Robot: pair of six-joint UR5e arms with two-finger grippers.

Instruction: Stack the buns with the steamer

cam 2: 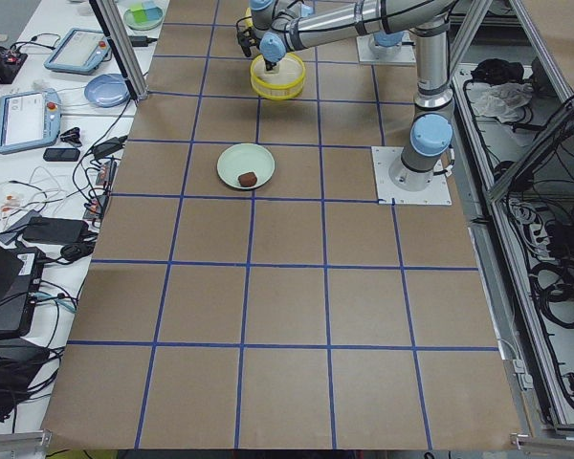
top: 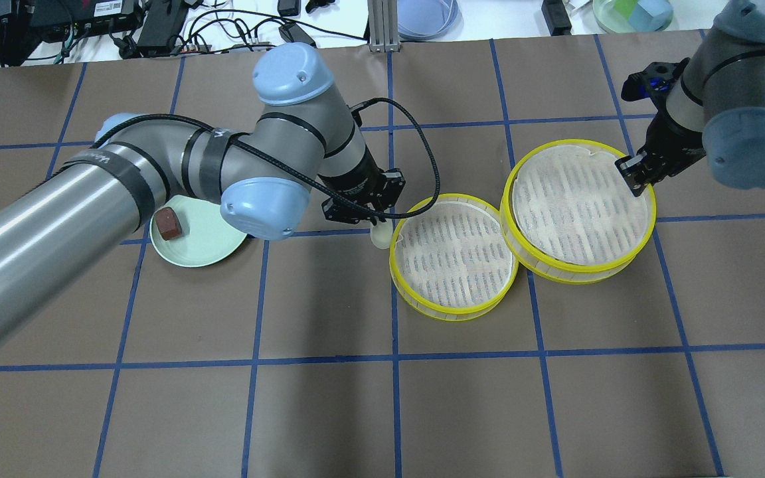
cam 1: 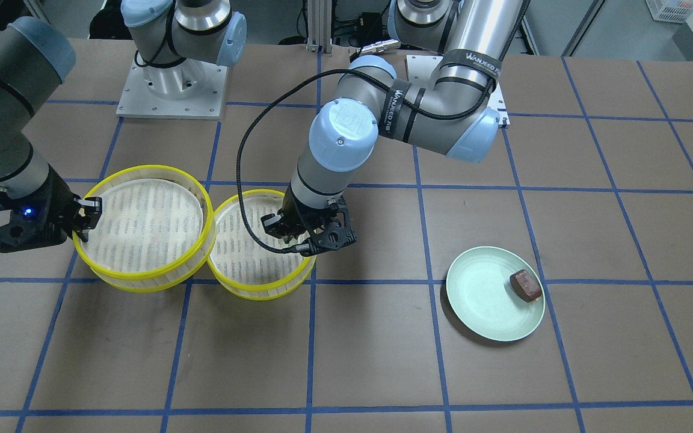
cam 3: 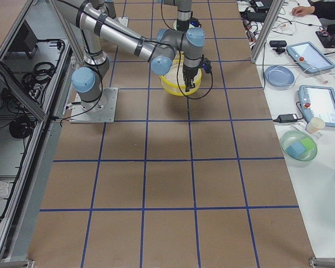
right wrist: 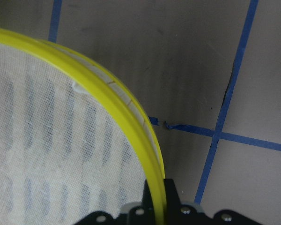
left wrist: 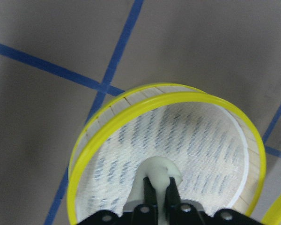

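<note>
My left gripper [top: 376, 222] [left wrist: 158, 183] is shut on the cream-white bun [top: 380, 236] [left wrist: 159, 169] and holds it above the plate-side edge of one steamer tray [top: 452, 312] [cam 1: 262, 291] [left wrist: 112, 126]. That tray holds nothing. My right gripper [top: 633, 178] [cam 1: 85, 219] [right wrist: 157, 187] is shut on the yellow rim of the other steamer tray [top: 575, 275] [cam 1: 142, 282] [right wrist: 107, 89], which overlaps the first tray's rim and looks slightly raised. The red-brown bun [cam 1: 526, 285] [top: 169, 223] lies on the pale green plate [cam 1: 485, 300] [top: 203, 242].
The brown table carries a blue tape grid. The arms' metal base plates [cam 1: 172, 90] stand at the robot's side of the table. Operators' desks with tablets, cables and bowls [cam 2: 38, 115] run along the far side.
</note>
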